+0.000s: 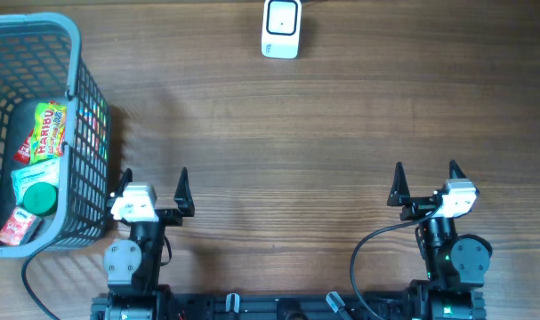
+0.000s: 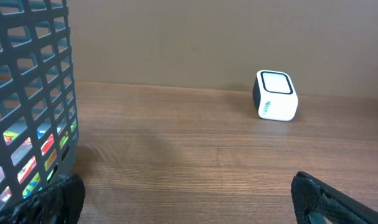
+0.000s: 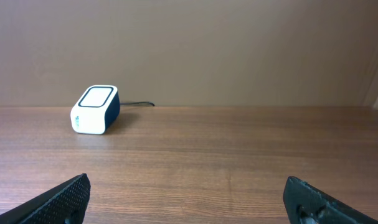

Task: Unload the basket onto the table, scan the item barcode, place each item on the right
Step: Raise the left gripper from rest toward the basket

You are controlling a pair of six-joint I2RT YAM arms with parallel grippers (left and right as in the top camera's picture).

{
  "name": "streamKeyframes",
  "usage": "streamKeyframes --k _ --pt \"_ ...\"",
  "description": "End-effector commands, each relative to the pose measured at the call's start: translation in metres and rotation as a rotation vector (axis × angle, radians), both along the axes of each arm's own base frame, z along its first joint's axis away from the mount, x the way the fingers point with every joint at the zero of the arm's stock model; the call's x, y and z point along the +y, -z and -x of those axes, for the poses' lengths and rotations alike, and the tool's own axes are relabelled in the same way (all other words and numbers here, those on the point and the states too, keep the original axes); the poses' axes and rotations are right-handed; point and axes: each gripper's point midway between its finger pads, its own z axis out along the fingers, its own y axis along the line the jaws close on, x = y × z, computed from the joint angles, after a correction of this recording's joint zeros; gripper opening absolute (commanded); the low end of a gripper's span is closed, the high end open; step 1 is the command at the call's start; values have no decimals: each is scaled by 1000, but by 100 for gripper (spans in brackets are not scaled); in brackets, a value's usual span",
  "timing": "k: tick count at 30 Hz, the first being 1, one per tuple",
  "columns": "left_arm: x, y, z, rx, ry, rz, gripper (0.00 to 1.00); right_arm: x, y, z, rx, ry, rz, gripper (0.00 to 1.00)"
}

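Both empty, spread wide: left gripper (image 1: 154,175) just beside the basket (image 1: 76,89) (Haribo bag (image 1: 49,131) inside), right gripper (image 1: 426,169) well apart from barcode scanner (image 1: 281,28).

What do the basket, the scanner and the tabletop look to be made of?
Basket: likely moulded plastic, grey-blue, matt; its walls form an even open grid.
Scanner: seemingly smooth plastic, white shell with dark sides, slight sheen.
Tabletop: brown wood or wood-look laminate, matt; grain lines show, but which one is unclear.
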Motion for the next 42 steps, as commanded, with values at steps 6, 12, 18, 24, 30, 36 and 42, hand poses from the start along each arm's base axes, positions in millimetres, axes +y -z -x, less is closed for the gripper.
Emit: streamKeyframes --k 6,12,18,24,30,36,42 --pt "-22 -1 1 -15 130 2 100 -1 -1 0 -5 9 12 100" --pt "-21 -1 1 -18 128 0 100 -1 -1 0 -5 10 12 100" --pt "-24 -1 2 -18 141 3 100 -1 -1 0 -5 9 12 100" --pt "-33 -6 4 -23 198 6 100 -1 -1 0 -5 9 12 99" --pt "-37 -22 13 6 223 11 100 -1 -1 0 -5 9 12 100" --pt "-37 -45 19 -15 223 11 100 -1 -1 0 -5 10 12 100" --pt "-38 -69 15 18 223 42 100 -1 -1 0 -5 9 12 100"
